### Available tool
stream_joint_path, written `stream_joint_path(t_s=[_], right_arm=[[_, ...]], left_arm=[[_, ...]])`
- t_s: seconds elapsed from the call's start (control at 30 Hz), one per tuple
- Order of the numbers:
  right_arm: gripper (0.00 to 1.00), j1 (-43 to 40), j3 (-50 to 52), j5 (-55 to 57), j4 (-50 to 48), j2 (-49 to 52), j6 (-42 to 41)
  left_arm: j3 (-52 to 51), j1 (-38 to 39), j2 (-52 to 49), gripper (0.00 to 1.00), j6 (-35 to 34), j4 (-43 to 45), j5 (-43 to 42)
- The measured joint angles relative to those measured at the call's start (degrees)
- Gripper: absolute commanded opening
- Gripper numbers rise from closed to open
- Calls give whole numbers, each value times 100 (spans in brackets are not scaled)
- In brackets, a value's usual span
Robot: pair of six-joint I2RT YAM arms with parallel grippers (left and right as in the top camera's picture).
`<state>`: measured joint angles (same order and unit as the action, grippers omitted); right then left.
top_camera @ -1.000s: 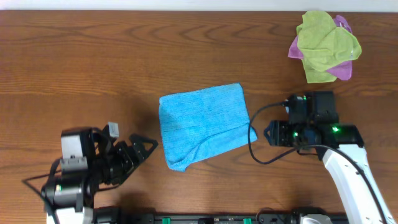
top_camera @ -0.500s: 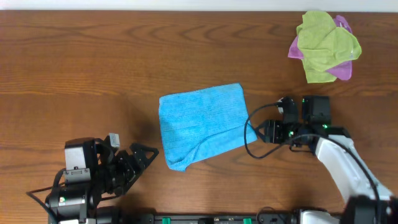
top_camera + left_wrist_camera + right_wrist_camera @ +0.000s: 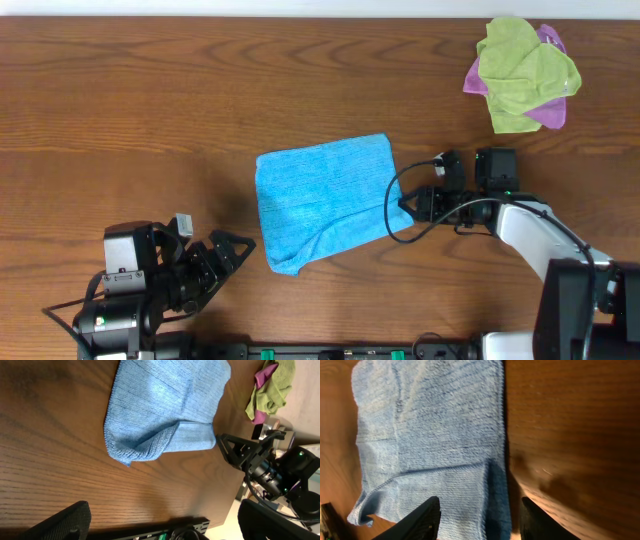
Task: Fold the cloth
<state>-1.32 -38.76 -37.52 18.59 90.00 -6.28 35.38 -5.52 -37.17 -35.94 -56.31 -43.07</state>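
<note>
The sky-blue cloth (image 3: 325, 200) lies folded on the wooden table, a loose flap along its near edge. It also shows in the left wrist view (image 3: 165, 407) and in the right wrist view (image 3: 427, 445). My right gripper (image 3: 412, 205) is open and empty at the cloth's right edge, its fingers (image 3: 480, 520) straddling that edge low over the table. My left gripper (image 3: 235, 248) is open and empty near the front left, apart from the cloth's near left corner; its fingers (image 3: 165, 520) frame bare wood.
A lime-green cloth (image 3: 525, 70) lies crumpled on a purple-pink cloth (image 3: 550, 112) at the far right corner, also in the left wrist view (image 3: 272, 390). The table's front edge (image 3: 220, 515) is close to my left gripper.
My right gripper has moved left, from well off the cloth up to its right edge. My left arm pulled back toward the front edge, then held still.
</note>
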Motion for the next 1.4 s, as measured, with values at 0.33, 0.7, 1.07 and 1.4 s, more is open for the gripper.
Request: stream_joint_path(t_s=[0.33,0.7,1.07,1.4], right_arm=[[43,420,0,-35,-177,201,-225],[34,424,0,-22,28,221,-267],[21,474,0,282,116,221,-291],[1,520,0,455,44,221,-306]], left_arm=[[0,0,0,95,17,15,2],[0,0,0,95,17,15,2],[0,0,0,95,17,35,48],[0,0,0,95,17,83,68]])
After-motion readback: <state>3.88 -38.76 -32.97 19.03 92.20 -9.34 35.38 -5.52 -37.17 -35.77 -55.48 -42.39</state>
